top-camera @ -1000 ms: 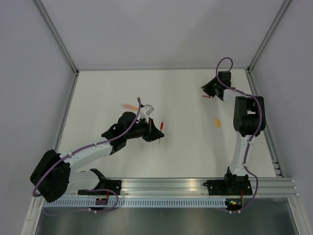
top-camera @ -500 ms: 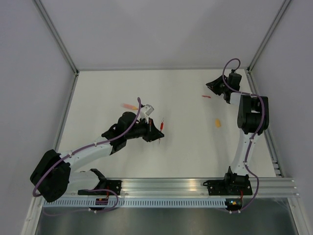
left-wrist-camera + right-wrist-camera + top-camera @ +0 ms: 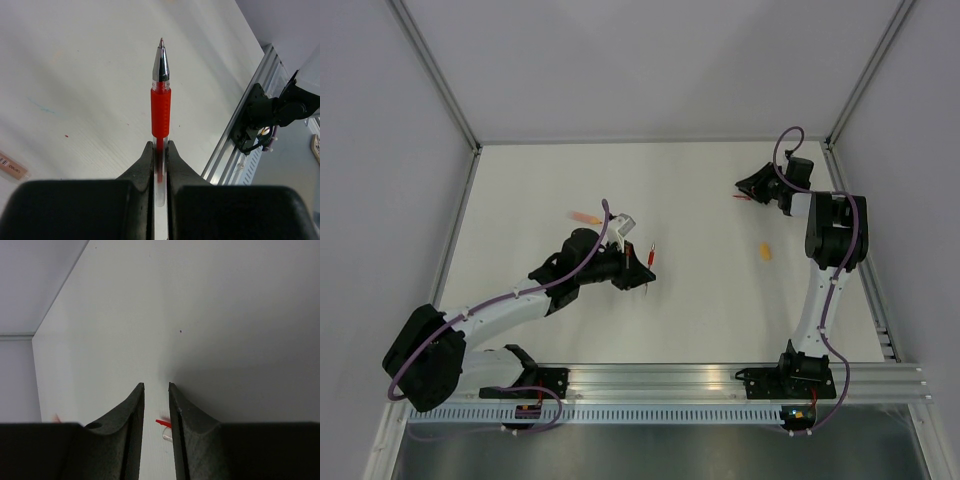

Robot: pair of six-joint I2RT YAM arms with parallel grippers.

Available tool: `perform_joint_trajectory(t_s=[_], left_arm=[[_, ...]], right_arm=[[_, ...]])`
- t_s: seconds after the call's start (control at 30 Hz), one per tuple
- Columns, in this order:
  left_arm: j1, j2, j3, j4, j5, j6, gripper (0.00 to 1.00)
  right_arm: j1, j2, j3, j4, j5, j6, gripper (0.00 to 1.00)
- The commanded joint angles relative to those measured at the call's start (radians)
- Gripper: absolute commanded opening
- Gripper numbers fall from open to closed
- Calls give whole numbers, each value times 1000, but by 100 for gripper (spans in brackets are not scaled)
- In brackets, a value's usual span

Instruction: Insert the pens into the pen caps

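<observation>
Tiny illegible print on orange pen [image 3: 12,167]

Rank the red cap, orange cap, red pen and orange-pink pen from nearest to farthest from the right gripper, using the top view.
1. red cap: on the table right beside the right gripper, far right.
2. orange cap: right side, closer to the arm bases.
3. red pen: mid-table, held in the left gripper.
4. orange-pink pen: left side.

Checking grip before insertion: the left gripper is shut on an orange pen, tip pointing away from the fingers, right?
Wrong colour: the left wrist view shows the left gripper shut on a red pen, not orange. The rest holds.
</observation>
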Motion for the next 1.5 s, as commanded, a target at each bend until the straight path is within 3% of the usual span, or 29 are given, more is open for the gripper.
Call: perform_joint_trajectory(t_s=[0.0, 0.43, 0.8, 1.03, 1.23, 1.47], left_arm=[[-3, -7, 28, 19, 25, 0, 2], [-3, -36, 25, -1, -2, 13, 2], [-2, -39, 41, -40, -42, 44, 2], [-3, -34, 42, -50, -61, 55, 2], [-2, -37, 41, -51, -61, 56, 2], [-2, -36, 44, -56, -69, 61, 2]], right_arm=[[3, 20, -21, -84, -64, -105, 32], [32, -272, -279, -246, 12, -292, 33], [81, -381, -347, -312, 38, -329, 34], [105, -545, -302, -380, 142, -271, 34], [231, -634, -356, -422, 605, -127, 49], [263, -537, -263, -591, 783, 22, 47]])
